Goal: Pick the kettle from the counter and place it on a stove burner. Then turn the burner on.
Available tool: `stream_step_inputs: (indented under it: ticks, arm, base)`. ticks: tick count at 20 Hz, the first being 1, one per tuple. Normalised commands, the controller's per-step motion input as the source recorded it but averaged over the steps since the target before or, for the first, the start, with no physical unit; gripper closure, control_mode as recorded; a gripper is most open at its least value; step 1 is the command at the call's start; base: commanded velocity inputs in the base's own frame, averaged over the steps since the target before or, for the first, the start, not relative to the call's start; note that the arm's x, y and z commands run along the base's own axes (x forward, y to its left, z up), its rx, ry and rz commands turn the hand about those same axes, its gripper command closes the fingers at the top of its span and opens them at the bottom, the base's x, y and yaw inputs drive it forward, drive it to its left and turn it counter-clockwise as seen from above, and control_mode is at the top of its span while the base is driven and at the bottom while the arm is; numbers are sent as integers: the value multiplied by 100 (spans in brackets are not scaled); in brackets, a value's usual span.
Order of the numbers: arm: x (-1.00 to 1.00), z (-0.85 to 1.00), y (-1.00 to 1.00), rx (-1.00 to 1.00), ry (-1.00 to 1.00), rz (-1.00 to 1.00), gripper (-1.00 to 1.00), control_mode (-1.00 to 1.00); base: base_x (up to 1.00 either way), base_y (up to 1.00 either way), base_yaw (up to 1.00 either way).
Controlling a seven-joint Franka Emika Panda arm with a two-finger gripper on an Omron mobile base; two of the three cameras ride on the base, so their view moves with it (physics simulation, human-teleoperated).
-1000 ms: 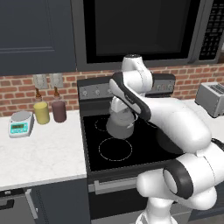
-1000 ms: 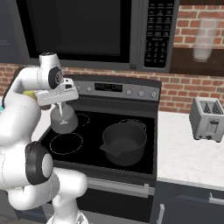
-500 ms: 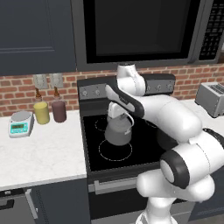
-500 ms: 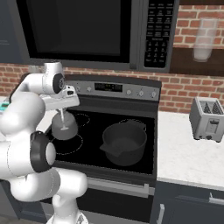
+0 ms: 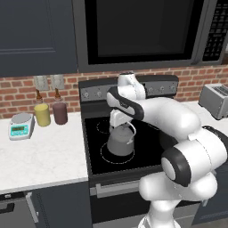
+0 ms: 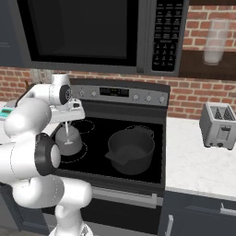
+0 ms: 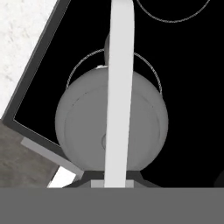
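Kettle [image 5: 120, 141] hangs straight under gripper [image 5: 120, 123], held by handle, sitting right over big burner ring [image 5: 103, 154]; just lower, let go.

Small grey metal kettle [image 5: 120, 141] at centre frame, dashed white ring burner [image 5: 105, 156] on glossy black glass cooktop [image 5: 95, 133], white speckled stone bench [image 5: 40, 151] at left
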Motion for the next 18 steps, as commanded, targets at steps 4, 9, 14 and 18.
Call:
stream_step_inputs:
  ticks: [4, 9, 14, 18]
  arm:
    - [3, -21, 9, 0, 0, 0, 100, -100]
    - [17, -26, 13, 0, 0, 0, 100, -100]
    - [23, -12, 20, 0, 1, 0, 100, -100]
    - [8, -5, 2, -1, 4, 0, 100, -100]
  base:
    - [0, 0, 0]
    - [0, 0, 0]
    - [0, 0, 0]
    - [0, 0, 0]
